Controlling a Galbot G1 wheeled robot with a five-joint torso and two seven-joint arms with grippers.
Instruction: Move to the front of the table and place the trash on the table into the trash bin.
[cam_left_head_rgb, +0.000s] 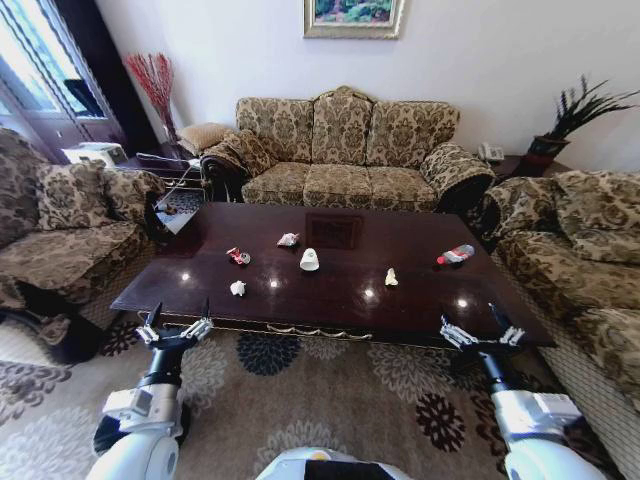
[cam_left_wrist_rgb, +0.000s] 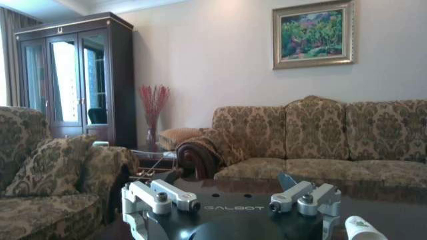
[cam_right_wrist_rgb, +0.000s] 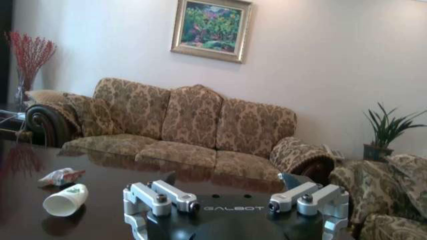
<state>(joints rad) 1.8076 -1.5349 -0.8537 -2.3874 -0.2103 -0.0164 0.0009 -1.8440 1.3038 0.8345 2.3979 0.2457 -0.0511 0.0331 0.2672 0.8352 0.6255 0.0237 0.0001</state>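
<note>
The big shiny dark red-brown wooden table (cam_left_head_rgb: 340, 275) stands right in front of the robot, and the bits of trash lie on top of it, past both end effectors. The left end effector (cam_left_head_rgb: 176, 328) hangs at the near left edge of the table with its fingers spread wide and nothing in them. The right end effector (cam_left_head_rgb: 484, 334) hangs at the near right edge, wide open and empty too. A crumpled white paper ball (cam_left_head_rgb: 237, 288) is the closest thing to the left one. A red-and-white wrapper (cam_left_head_rgb: 238, 256) and another wrapper (cam_left_head_rgb: 288, 239) lie farther back. A white cup (cam_left_head_rgb: 310, 260) lies on its side in the middle. A small pale scrap (cam_left_head_rgb: 391, 277) and a clear bottle with a red label (cam_left_head_rgb: 455, 255) lie nearer the right side. The scraps are too small to see what they really are.
</note>
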